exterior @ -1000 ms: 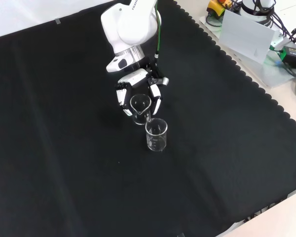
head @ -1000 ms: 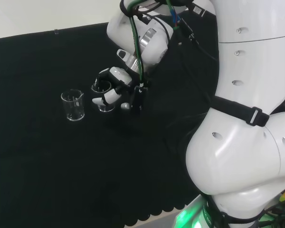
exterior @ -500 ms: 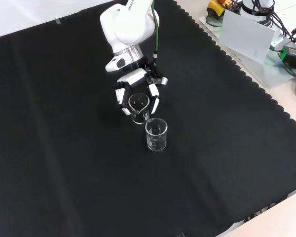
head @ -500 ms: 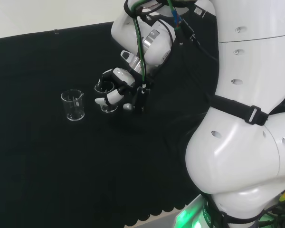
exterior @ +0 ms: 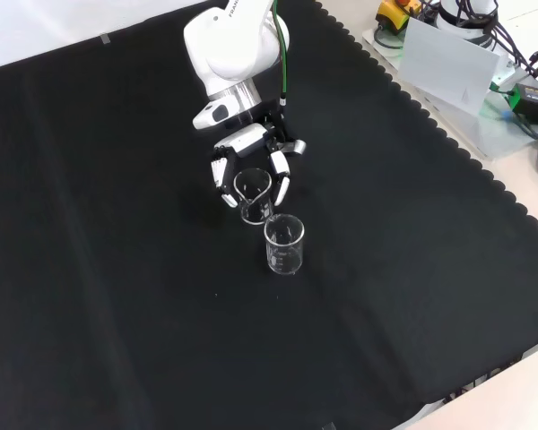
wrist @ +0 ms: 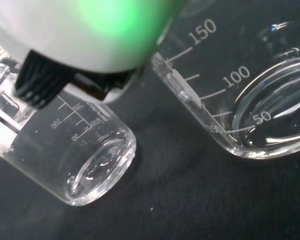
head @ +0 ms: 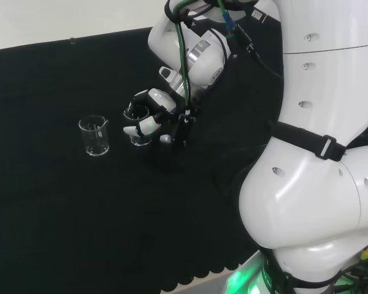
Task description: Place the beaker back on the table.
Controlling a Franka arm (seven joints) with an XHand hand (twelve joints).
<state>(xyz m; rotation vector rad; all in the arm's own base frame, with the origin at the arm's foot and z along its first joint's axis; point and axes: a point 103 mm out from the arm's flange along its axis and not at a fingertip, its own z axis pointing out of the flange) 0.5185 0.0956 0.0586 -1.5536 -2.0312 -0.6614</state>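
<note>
Clear glass beaker (exterior: 254, 195) upright within the curled hand (exterior: 249, 161).

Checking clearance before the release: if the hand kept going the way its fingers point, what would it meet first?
Past the beaker the hand holds, probably the second beaker, just beyond; the fingers also slant down, so possibly the cloth first.

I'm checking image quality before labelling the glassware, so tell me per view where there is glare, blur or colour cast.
Wrist view: a blurred white part of the hand carries a green glow; both beakers' bases show bright reflections. Head view: the free beaker reads mainly by rim highlights against the black cloth; green light glows at the arm's base. Front view: the held beaker shows as thin glints between the fingers.
</note>
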